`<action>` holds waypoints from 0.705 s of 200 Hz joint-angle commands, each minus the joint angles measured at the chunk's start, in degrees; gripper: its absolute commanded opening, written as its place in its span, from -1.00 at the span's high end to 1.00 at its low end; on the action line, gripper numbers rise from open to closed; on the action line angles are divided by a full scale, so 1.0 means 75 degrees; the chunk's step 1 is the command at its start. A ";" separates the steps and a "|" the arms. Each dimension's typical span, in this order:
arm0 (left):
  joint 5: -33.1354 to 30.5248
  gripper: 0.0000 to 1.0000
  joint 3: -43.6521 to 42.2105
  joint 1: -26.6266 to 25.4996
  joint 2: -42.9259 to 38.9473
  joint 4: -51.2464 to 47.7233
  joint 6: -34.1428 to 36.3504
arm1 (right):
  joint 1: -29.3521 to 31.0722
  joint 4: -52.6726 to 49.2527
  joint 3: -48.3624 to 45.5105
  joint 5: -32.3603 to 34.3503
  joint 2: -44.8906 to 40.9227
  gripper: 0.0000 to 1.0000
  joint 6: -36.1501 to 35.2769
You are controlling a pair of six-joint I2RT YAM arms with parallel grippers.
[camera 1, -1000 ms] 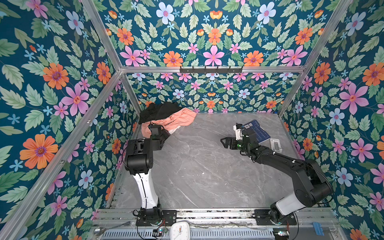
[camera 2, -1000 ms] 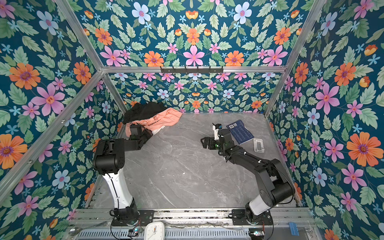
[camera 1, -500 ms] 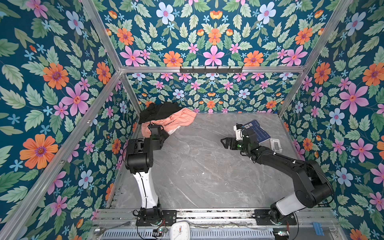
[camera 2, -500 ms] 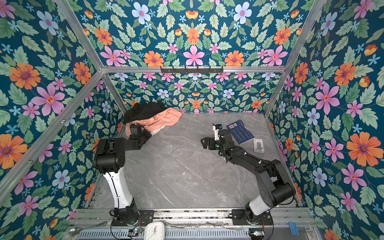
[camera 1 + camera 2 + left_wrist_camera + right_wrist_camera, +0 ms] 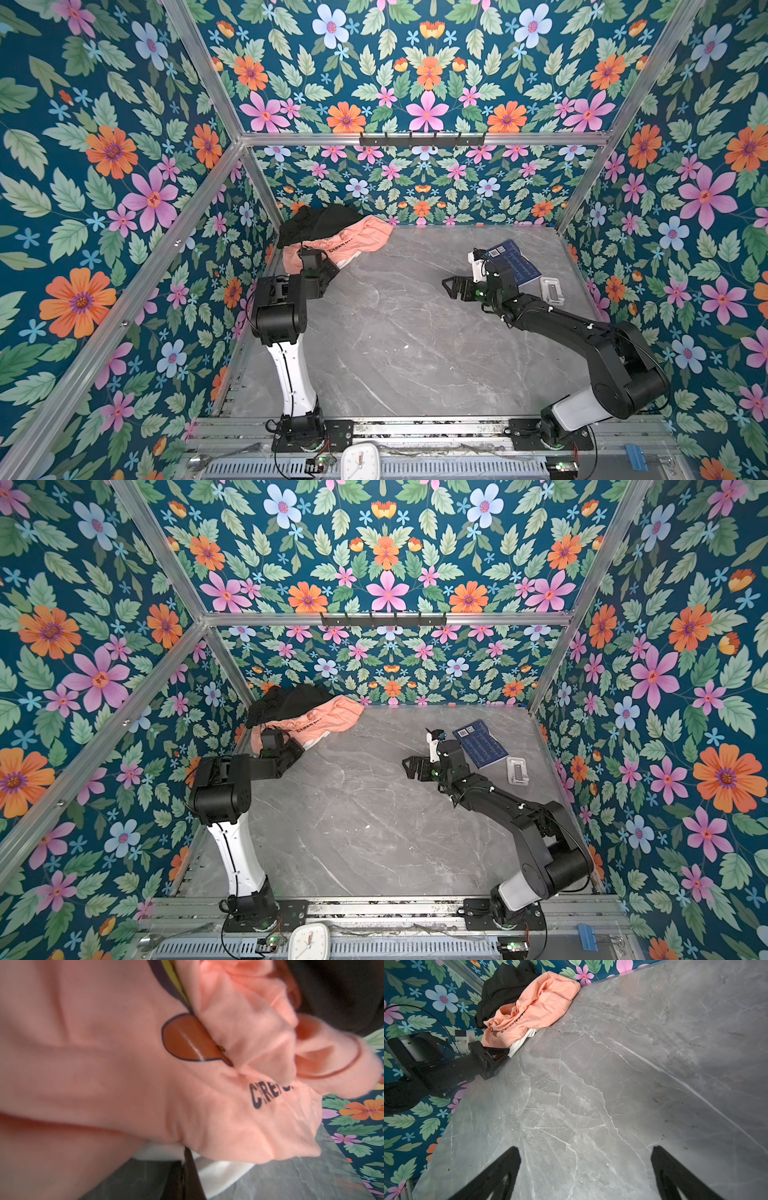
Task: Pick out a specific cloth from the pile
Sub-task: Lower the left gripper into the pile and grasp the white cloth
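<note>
The pile (image 5: 332,235) lies in the back left corner: a black garment (image 5: 316,222) on a peach-pink T-shirt (image 5: 361,239) (image 5: 537,1007). The white cloth (image 5: 224,1172) (image 5: 520,1044) shows only as a narrow edge under the pink shirt, a thin sliver in both top views (image 5: 345,263) (image 5: 314,741). My left gripper (image 5: 188,1159) (image 5: 507,1053) (image 5: 334,269) is at that edge, jaws together with white fabric on both sides of the tips. My right gripper (image 5: 585,1148) (image 5: 451,287) (image 5: 410,766) is open over bare table, right of centre, holding nothing.
A blue book (image 5: 515,262) and a small white flat object (image 5: 550,290) lie at the right rear, behind my right arm. Flowered walls close the table on three sides. A hook rail (image 5: 422,139) runs along the back wall. A white clock (image 5: 359,461) sits at the front edge.
My left gripper's jaws have closed at the white edge under the pile. Neither arm has visibly shifted.
</note>
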 commanded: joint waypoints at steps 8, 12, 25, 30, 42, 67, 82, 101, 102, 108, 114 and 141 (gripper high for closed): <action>0.0339 0.97 0.0011 0.0045 0.0040 -0.0776 0.0139 | 0.0012 0.0054 -0.0026 0.0062 -0.0031 -0.99 -0.0050; 0.0397 0.99 0.0018 0.0064 0.0034 -0.0770 0.0140 | 0.0012 0.0047 -0.0032 0.0054 -0.0020 -0.99 -0.0047; 0.0575 1.00 0.0038 0.0123 0.0018 -0.0764 0.0140 | 0.0006 0.0064 -0.0039 0.0045 -0.0016 -0.99 -0.0037; 0.0610 1.00 0.0055 0.0140 0.0000 -0.0776 0.0140 | 0.0009 0.0057 -0.0048 0.0045 -0.0019 -0.99 -0.0029; 0.0667 1.00 0.0059 0.0200 -0.0080 -0.0776 0.0142 | 0.0014 0.0070 -0.0061 0.0039 -0.0019 -0.99 -0.0015; 0.0679 1.00 0.0083 0.0239 -0.0301 -0.0822 0.0170 | 0.0012 0.0087 -0.0073 0.0039 -0.0007 -0.99 -0.0024; 0.0696 1.00 0.0106 0.0245 -0.0412 -0.0868 0.0187 | 0.0012 0.0094 -0.0081 0.0036 -0.0014 -0.99 -0.0024; 0.0768 1.00 0.0101 0.0240 -0.0538 -0.0904 0.0187 | 0.0012 0.0095 -0.0078 0.0039 -0.0035 -0.99 -0.0011; 0.0767 1.00 0.0098 0.0237 -0.0542 -0.0910 0.0187 | 0.0012 0.0094 -0.0075 0.0039 -0.0039 -0.99 -0.0012; 0.0798 1.00 0.0089 0.0240 -0.0578 -0.0916 0.0187 | 0.0012 0.0087 -0.0074 0.0039 -0.0052 -0.99 -0.0009; 0.0814 1.00 0.0061 0.0244 -0.0625 -0.0916 0.0181 | 0.0012 0.0071 -0.0086 0.0051 -0.0065 -0.99 -0.0014; 0.0826 1.00 -0.0065 0.0246 -0.0841 -0.0916 0.0152 | 0.0012 0.0058 -0.0130 0.0067 -0.0124 -0.99 -0.0017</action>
